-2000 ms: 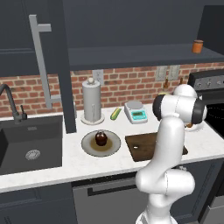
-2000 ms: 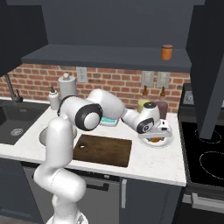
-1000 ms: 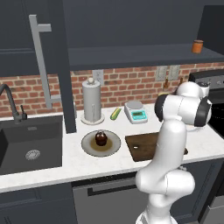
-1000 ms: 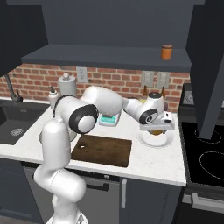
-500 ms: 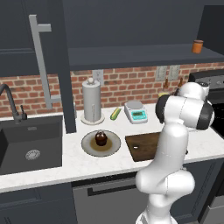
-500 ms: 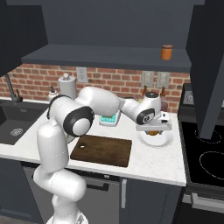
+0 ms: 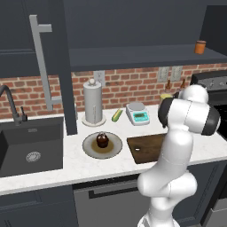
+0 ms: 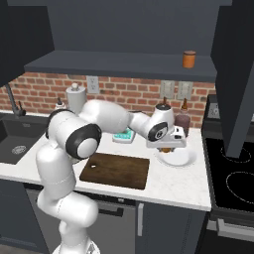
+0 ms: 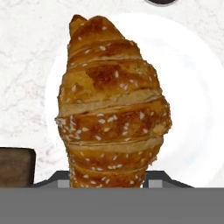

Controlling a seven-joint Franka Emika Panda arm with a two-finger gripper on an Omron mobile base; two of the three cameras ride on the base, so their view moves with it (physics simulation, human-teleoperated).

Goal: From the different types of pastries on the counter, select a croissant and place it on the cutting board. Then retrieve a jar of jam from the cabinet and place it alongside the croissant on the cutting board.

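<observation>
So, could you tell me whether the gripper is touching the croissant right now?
Cannot tell. In the hand view the croissant hides the fingertips, and the right base view is too small to show contact at the gripper.

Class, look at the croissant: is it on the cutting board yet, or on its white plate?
On or just over the plate. In the hand view the croissant lies over the white plate; the cutting board is bare.

left base: behind-left, facing forward-down, mid-range, arm (image 7: 177,146) lower right | right base: behind-right, same counter, arm lower left | shared: cutting board (image 8: 115,170), brick wall (image 7: 128,86) | hand: close, straight down on croissant (image 9: 113,105), centre frame
</observation>
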